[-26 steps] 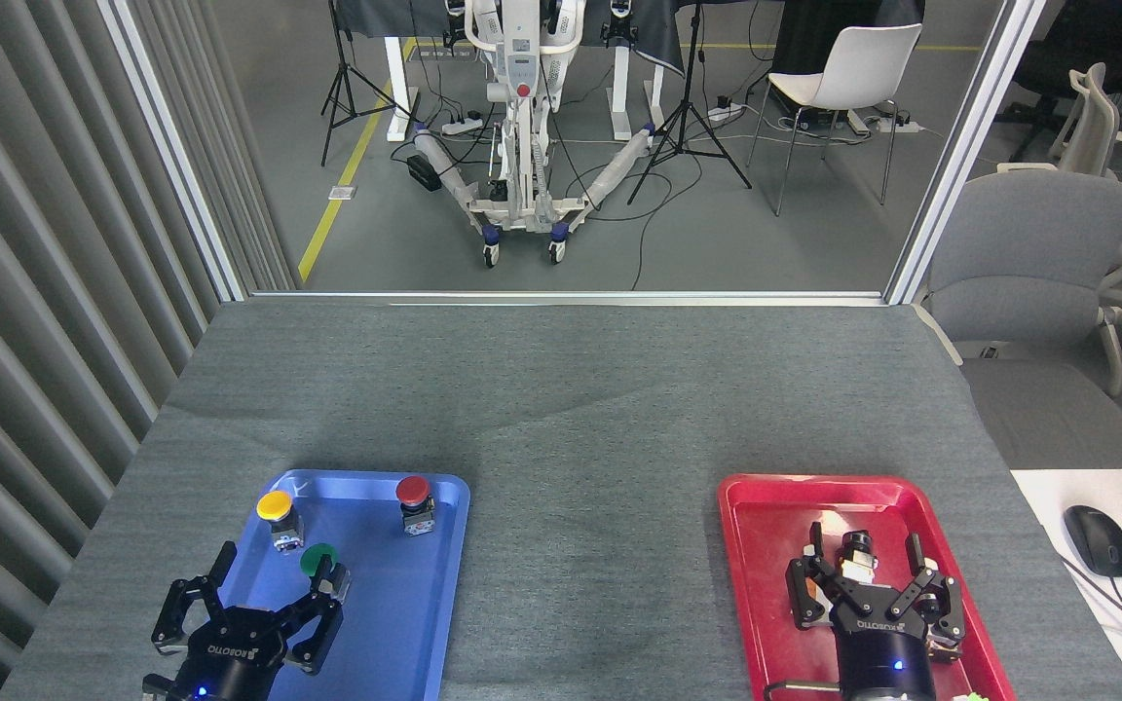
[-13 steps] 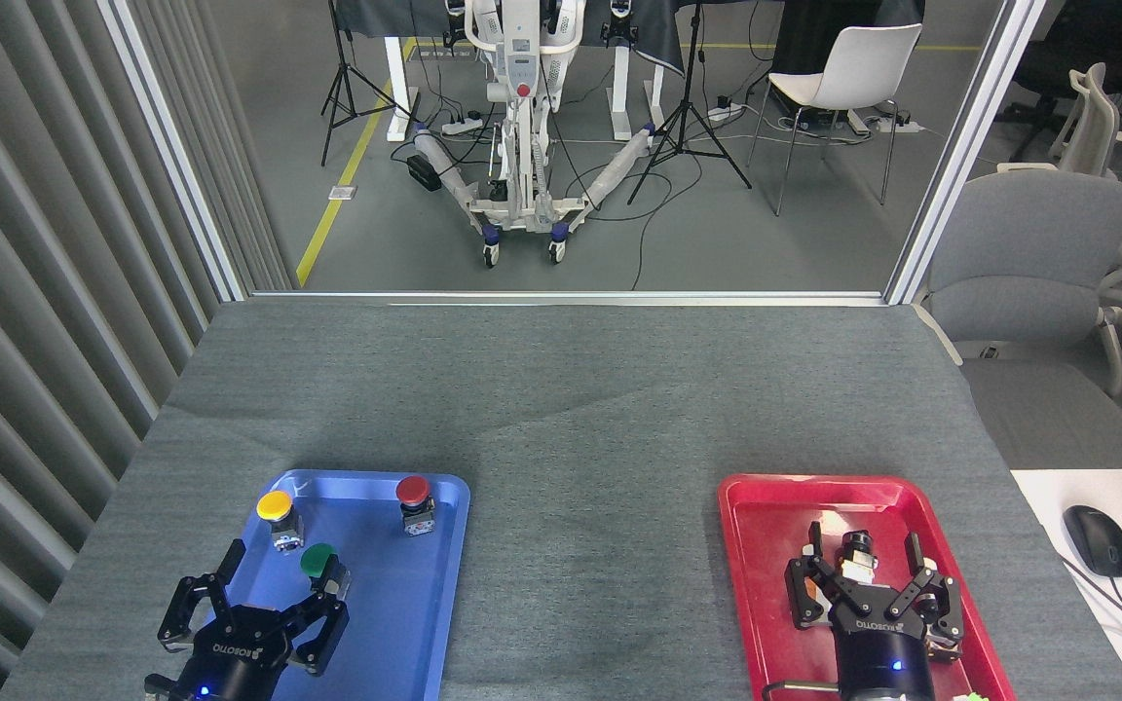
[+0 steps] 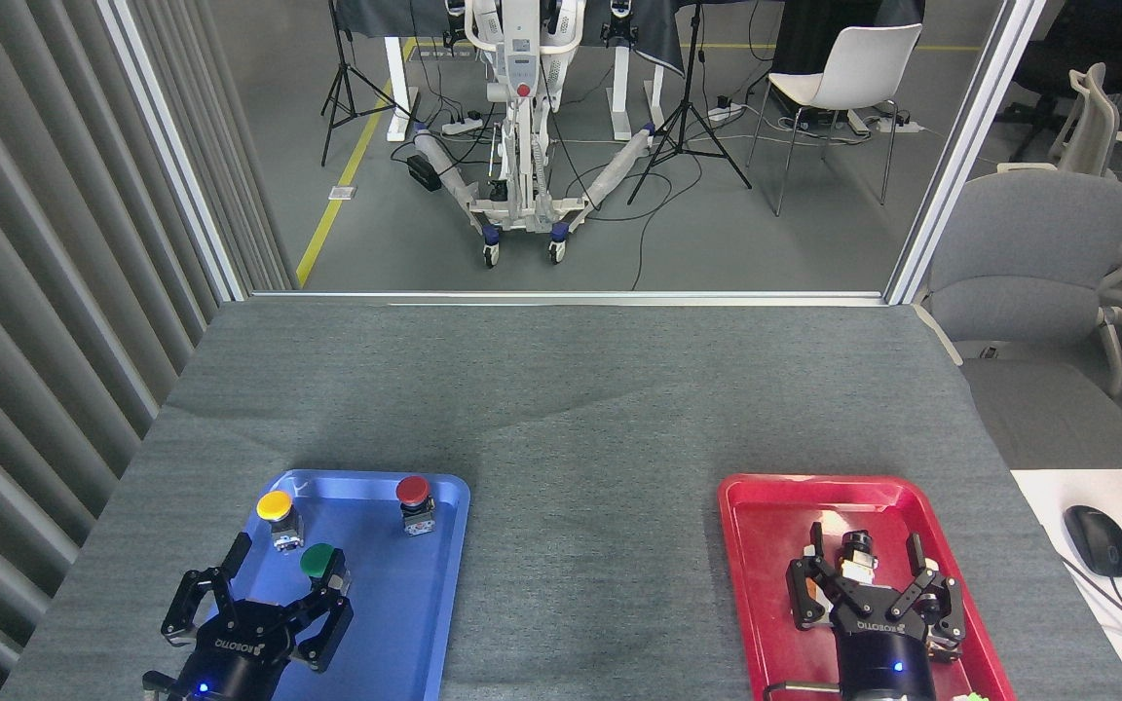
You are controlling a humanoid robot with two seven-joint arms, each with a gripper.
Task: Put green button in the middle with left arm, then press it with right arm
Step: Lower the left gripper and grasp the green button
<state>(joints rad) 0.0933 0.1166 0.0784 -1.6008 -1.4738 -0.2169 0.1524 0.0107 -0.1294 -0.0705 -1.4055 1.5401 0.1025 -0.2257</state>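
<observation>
Since a second ago the left gripper (image 3: 274, 582) has barely moved over the blue tray (image 3: 405, 623), so the green button (image 3: 317, 562) still sits below the right fingertip. The button stands in the tray, just in front of the gripper and well below its right finger. A lopsided closure could tip it over or knock it toward the yellow button (image 3: 275, 506). The right gripper (image 3: 871, 576) hangs released over the red tray (image 3: 751, 565).
</observation>
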